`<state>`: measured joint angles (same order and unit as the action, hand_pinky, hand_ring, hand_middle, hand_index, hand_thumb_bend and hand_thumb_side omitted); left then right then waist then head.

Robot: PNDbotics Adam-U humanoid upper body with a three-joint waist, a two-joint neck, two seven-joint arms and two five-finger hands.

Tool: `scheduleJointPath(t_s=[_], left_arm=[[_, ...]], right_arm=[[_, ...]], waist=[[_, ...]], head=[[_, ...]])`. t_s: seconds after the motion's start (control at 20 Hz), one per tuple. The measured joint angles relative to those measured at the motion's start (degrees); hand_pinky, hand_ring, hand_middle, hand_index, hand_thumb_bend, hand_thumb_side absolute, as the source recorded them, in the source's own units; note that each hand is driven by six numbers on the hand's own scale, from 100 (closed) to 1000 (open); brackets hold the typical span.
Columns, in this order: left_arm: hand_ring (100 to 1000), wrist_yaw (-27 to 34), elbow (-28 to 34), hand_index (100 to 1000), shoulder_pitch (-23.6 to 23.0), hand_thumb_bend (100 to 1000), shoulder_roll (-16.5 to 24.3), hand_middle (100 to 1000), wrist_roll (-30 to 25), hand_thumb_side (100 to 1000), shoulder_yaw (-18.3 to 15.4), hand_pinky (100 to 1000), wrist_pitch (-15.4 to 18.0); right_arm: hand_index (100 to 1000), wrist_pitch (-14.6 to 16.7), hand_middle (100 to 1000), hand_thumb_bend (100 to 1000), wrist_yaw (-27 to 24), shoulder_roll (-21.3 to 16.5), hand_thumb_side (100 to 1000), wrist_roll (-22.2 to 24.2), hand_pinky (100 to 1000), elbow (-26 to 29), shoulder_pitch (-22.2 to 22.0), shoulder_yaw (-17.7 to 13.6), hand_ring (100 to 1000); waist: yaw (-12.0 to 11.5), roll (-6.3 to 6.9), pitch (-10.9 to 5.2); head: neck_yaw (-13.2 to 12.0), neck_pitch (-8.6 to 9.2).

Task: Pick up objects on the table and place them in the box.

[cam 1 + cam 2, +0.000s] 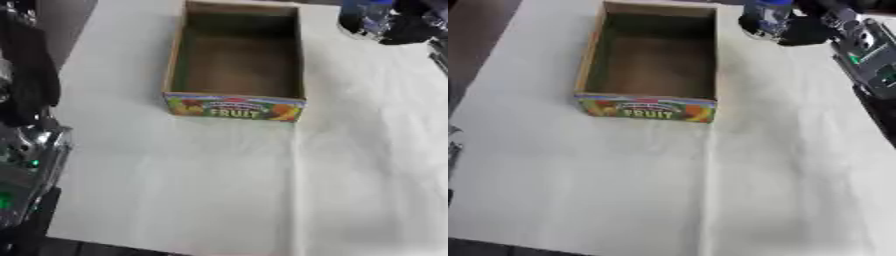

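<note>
Both of your views are looking steeply down from the head onto the worktop (175, 190), facing away from the robot's body, with the box (236, 65) sitting in the upper middle of each. You are seeing the box whole, from moderately near, its printed end wall turned toward the camera. The two views are sharing the box and the pale surface around it. The left eye view is taking in more of the robot's arm (26, 150) left of the box; the right eye view is showing more of the arm (868, 65) right of the box.
</note>
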<state>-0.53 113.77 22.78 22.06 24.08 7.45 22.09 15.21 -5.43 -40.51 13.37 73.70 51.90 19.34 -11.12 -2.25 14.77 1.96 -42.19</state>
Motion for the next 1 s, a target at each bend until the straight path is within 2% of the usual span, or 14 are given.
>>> scheduleJointPath(t_s=[0.25,0.35,0.5,0.65,0.75,0.8,0.85,1.0], left_arm=[[743,0.09,0.00,876,0.04,411,0.00,935,-0.03,823,0.04,903,0.03],[743,0.15,0.00,875,0.09,411,0.00,935,-0.05,823,0.17,902,0.05],[743,0.21,0.00,875,0.45,412,-0.01,935,-0.14,822,0.31,902,0.15],[743,0.23,0.00,875,1.02,412,-0.02,935,-0.23,823,0.32,902,0.25],[743,0.24,0.00,875,1.31,413,-0.04,935,-0.25,822,0.33,902,0.26],[743,0.26,0.00,875,1.57,413,-0.04,935,-0.26,822,0.33,902,0.28],[743,0.26,0.00,875,1.78,414,-0.05,935,-0.27,822,0.34,902,0.29],[744,0.29,0.00,875,2.68,415,-0.08,935,-0.32,821,0.36,903,0.35]], right_arm=[[423,-0.07,148,123,-0.32,0.00,474,0.85,100,0.10,0.46,0.24,100],[423,-0.06,148,124,-0.38,-0.01,474,0.85,100,0.09,0.47,0.24,100],[424,-0.06,150,124,-0.46,-0.02,475,0.83,100,0.08,0.78,0.24,100],[425,-0.06,152,131,-0.51,-0.02,474,0.81,100,0.07,0.99,0.25,100],[425,-0.02,152,137,-0.51,-0.02,504,0.77,100,0.05,0.99,0.26,100],[425,0.10,151,165,-0.50,-0.01,485,0.65,100,0.05,0.99,0.26,100],[425,0.27,151,138,-0.39,-0.01,542,0.48,100,0.05,0.99,0.26,100],[426,1.12,153,139,1.09,-0.01,561,-0.38,100,0.06,0.99,0.26,100]], waist=[[-0.36,-0.03,0.00],[-0.58,-0.06,0.01],[-1.02,-0.29,0.19],[-1.80,-0.42,0.81],[-2.35,-0.74,1.11],[-2.69,-0.98,1.22],[-3.01,-1.11,1.35],[-4.04,-1.58,1.71]], head=[[0.02,0.05],[0.05,0.78],[0.07,3.81],[0.00,8.82],[-0.03,11.39],[-0.13,12.46],[-0.23,13.30],[-0.47,14.74]])
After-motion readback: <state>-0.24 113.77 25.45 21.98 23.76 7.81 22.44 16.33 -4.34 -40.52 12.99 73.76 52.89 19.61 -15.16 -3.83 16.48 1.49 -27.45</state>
